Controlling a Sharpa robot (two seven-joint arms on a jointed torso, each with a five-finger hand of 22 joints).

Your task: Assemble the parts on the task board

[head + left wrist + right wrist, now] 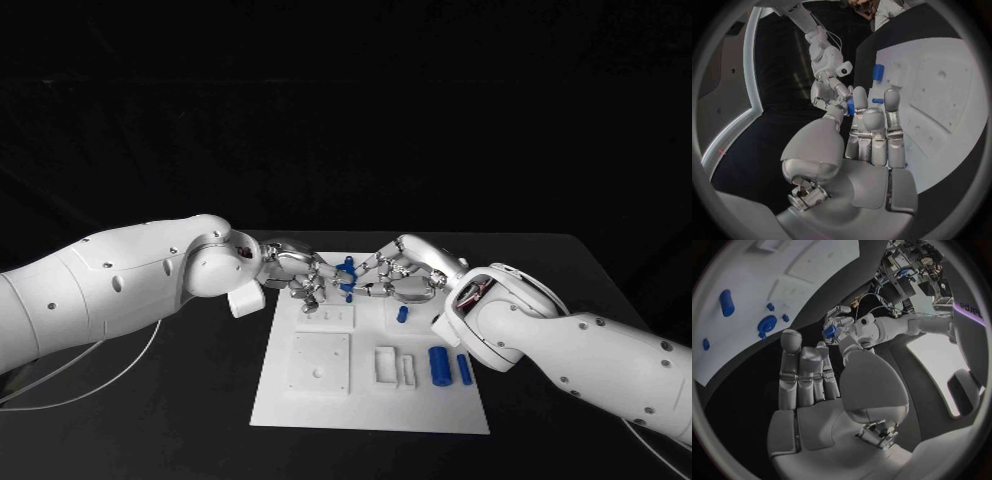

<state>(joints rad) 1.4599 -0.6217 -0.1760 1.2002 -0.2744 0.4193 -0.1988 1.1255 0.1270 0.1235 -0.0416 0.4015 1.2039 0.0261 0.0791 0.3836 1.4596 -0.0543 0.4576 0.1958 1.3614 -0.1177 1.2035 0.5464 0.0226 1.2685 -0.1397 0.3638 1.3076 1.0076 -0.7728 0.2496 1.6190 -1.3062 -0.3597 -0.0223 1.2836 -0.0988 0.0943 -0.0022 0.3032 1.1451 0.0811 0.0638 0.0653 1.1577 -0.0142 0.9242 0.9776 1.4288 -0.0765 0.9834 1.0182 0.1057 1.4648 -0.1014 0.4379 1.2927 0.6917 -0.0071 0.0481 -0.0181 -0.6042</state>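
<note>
1. The fingers (378, 272) of the right hand (401, 275) and those of the left hand (296, 272) meet above the far part of the board (303, 410), and a small blue part (346, 277) sits between the two hands.
2. In the left wrist view, the left hand's fingers (873, 125) stand nearly straight and close together, with the blue part (850, 106) at their tips, where the other hand's fingertips also touch it.
3. In the right wrist view, the blue part (829, 331) is at the tips of both hands too. Which hand really carries it, one cannot tell for sure; it looks like both pinch it.
4. Still loose on the board: two blue cylinders (438, 366) lie side by side at the near right, and a shorter blue piece (402, 314) is a little farther, just beside the right wrist.
5. A white square block (320, 361) and a white bracket (389, 366) rest on the near half of the board.
6. The right wrist view shows a round blue piece (767, 323) on the board with two small blue pegs beside it; whether it is already mounted is not clear.
7. By judgement, the task is at an early or middle stage: one part is being handled, and several others wait.
</note>
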